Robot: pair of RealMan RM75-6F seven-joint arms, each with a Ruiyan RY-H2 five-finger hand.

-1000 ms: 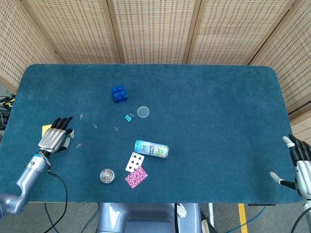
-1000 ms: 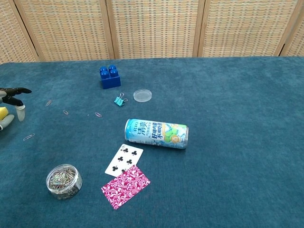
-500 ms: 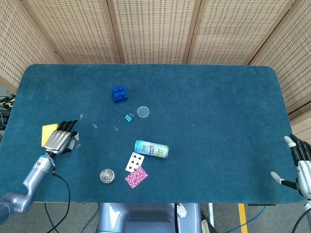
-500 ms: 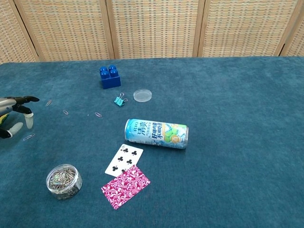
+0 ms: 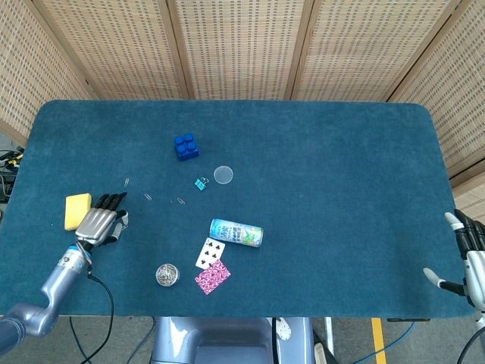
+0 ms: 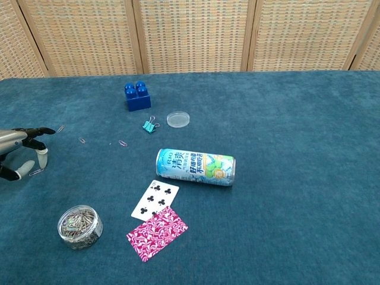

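Observation:
My left hand (image 5: 102,224) (image 6: 24,151) hovers low over the blue table cloth (image 5: 326,167) near its left edge. Its fingers are stretched out and it holds nothing. A yellow block (image 5: 77,210) lies just to the left of it, apart from the fingers. A loose paper clip (image 6: 35,172) lies under the thumb side. My right hand (image 5: 470,254) hangs at the table's right front edge, fingers apart and empty; the chest view does not show it.
A blue brick (image 5: 186,146), a clear round lid (image 5: 223,175) and a teal binder clip (image 5: 201,183) lie mid-left. A drink can (image 5: 236,233) lies on its side above two playing cards (image 5: 210,252). A jar of paper clips (image 5: 167,274) stands near the front.
My left hand has slid to the right off the yellow block, which now lies uncovered beside it. The right hand has barely shifted.

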